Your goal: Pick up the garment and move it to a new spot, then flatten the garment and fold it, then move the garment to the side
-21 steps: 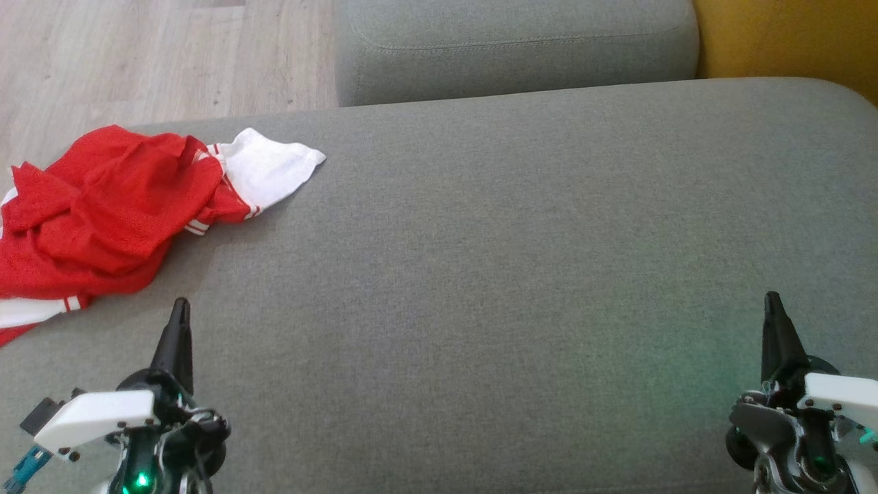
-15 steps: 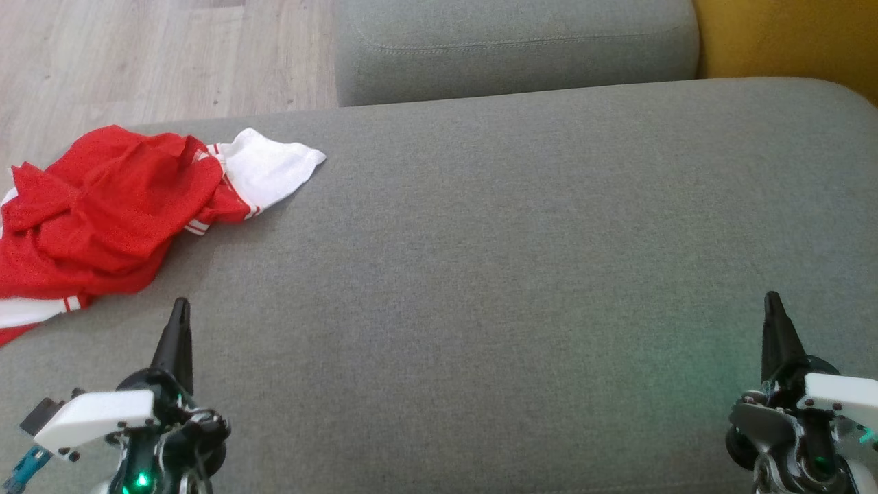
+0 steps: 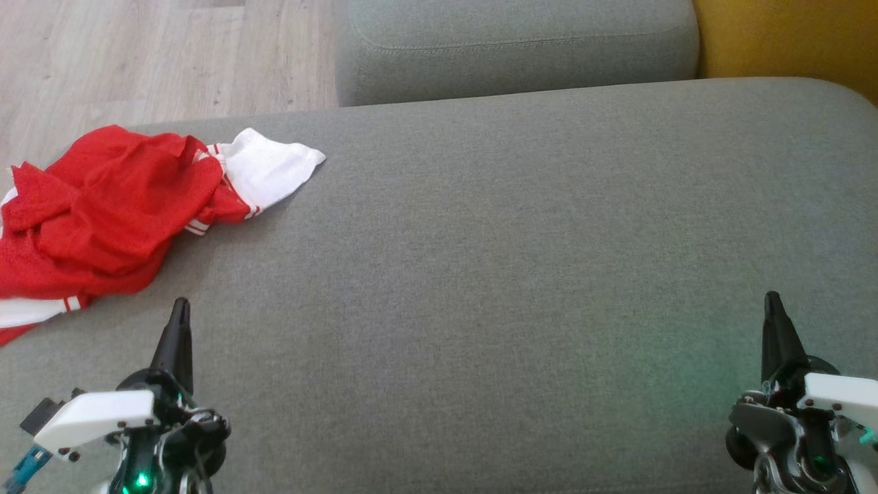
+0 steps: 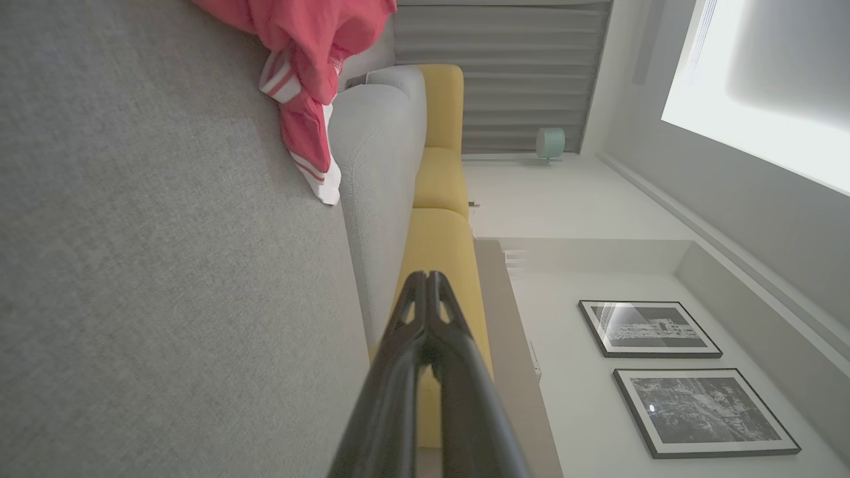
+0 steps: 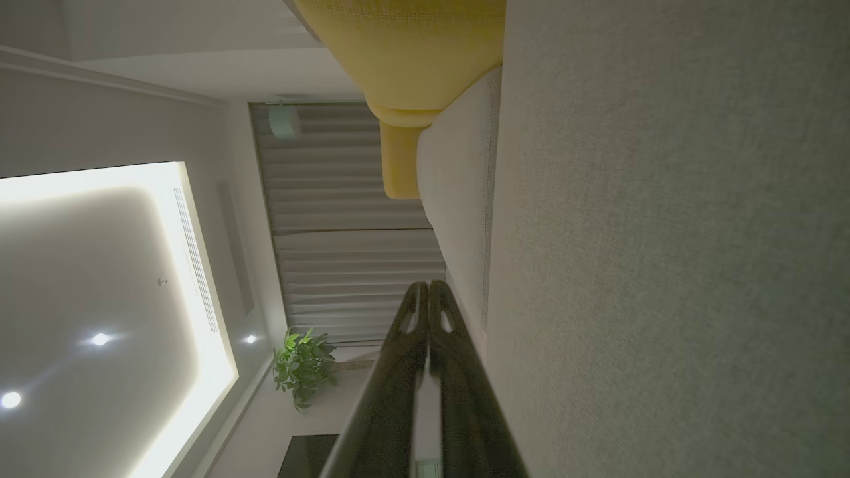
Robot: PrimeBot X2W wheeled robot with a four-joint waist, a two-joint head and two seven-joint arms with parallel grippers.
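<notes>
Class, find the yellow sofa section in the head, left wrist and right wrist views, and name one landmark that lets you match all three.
Head view: the yellow sofa section is in the top right corner.
Left wrist view: it runs down the centre.
Right wrist view: it sits at top centre.
Shared landmark: the grey back cushion, bordering the yellow in each view.

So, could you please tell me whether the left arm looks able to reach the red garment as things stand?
Probably yes. The garment lies crumpled just ahead and left of the left end effector, with bare grey cushion between them. The end effector is shut and would need to open first.
</notes>
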